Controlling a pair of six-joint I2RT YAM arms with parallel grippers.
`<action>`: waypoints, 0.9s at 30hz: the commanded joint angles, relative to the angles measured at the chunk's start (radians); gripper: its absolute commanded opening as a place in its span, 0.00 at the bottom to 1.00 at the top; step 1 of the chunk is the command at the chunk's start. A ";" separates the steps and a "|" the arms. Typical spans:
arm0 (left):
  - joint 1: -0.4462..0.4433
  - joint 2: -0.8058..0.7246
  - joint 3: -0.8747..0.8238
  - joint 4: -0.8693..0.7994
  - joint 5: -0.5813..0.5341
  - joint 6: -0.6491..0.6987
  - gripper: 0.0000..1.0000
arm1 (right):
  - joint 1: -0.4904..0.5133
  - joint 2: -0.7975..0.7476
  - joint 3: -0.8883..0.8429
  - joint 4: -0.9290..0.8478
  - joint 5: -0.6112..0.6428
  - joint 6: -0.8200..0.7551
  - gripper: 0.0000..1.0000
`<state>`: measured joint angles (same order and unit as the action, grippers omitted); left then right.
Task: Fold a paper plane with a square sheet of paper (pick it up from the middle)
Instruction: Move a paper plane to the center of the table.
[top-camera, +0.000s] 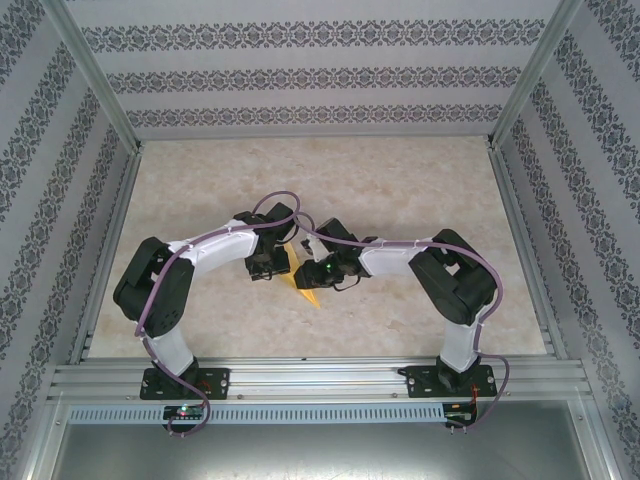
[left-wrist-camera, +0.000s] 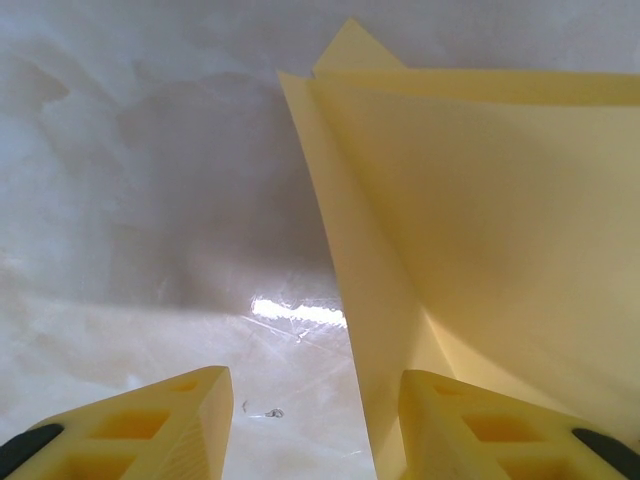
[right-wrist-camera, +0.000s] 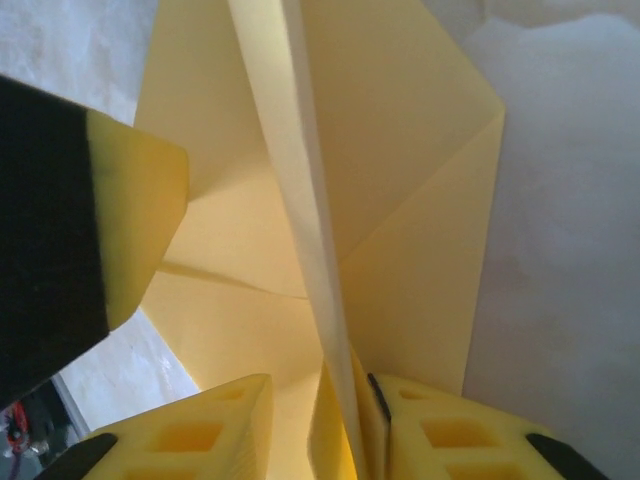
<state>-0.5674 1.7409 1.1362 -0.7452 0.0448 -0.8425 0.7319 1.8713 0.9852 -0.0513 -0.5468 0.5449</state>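
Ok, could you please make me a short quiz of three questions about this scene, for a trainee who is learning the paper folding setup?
1. True or false: the folded yellow paper sheet lies in the far left corner of the beige marbled table.
2. In the right wrist view, where does the sheet's raised fold run, relative to the right gripper? A) down between its fingers B) left of both fingers C) right of both fingers
3. In the left wrist view, what surface shows in the gap between the fingers of the left gripper?
Key: 1 false, it lies near the middle, where both grippers meet; 2 A; 3 the table.
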 joint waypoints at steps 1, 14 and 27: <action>0.012 -0.049 -0.018 0.017 -0.006 0.002 0.48 | 0.019 0.012 0.045 -0.073 0.066 -0.059 0.23; 0.020 -0.352 -0.103 0.041 -0.195 -0.043 0.54 | 0.002 -0.200 0.088 -0.365 0.664 -0.021 0.04; 0.047 -0.413 -0.151 0.034 -0.217 -0.047 0.54 | 0.000 -0.012 0.207 -0.419 0.766 0.109 0.12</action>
<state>-0.5343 1.3563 0.9955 -0.7002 -0.1440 -0.8772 0.7292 1.8320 1.1721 -0.4389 0.1776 0.6067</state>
